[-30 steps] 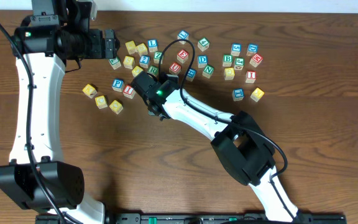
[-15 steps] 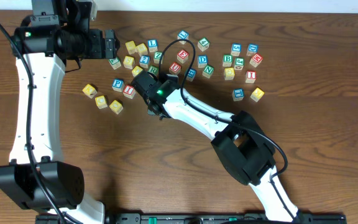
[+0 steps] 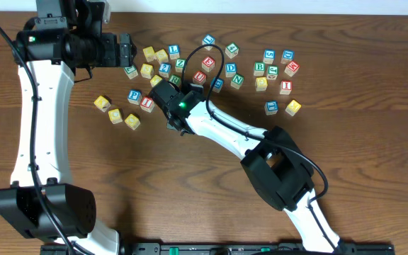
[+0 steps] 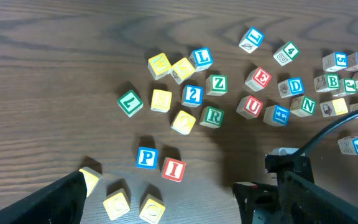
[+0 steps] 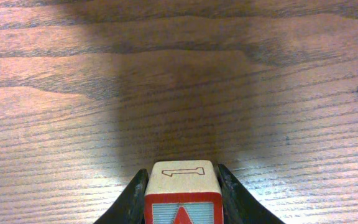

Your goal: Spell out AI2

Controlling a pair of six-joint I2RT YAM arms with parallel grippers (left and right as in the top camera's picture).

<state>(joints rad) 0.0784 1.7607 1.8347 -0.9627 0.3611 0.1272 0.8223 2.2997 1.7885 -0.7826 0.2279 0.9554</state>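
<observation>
My right gripper (image 5: 183, 177) is shut on the A cube (image 5: 183, 193). The cube has a red frame with the tip of a red letter showing, and a finger presses each side just above the wood. From overhead that gripper (image 3: 170, 106) sits left of centre and hides the cube. The red I cube (image 4: 173, 169) lies beside a blue P (image 4: 146, 157), just left of the right gripper. The blue 2 cube (image 4: 192, 95) rests in the cluster behind, next to a green Z. My left gripper (image 3: 124, 49) hovers open at the back left, holding nothing; both fingers show low in its view.
Many other letter cubes are scattered across the back of the table (image 3: 211, 212), from a green L (image 3: 131, 71) to a second red I (image 3: 285, 87) at the right. Three plain yellow cubes (image 3: 115, 115) lie at the left. The right arm's cable (image 3: 214, 64) loops over the cluster.
The right gripper's jaws have narrowed onto the A cube. Neither arm has visibly shifted in the overhead view, and no cube has moved.
</observation>
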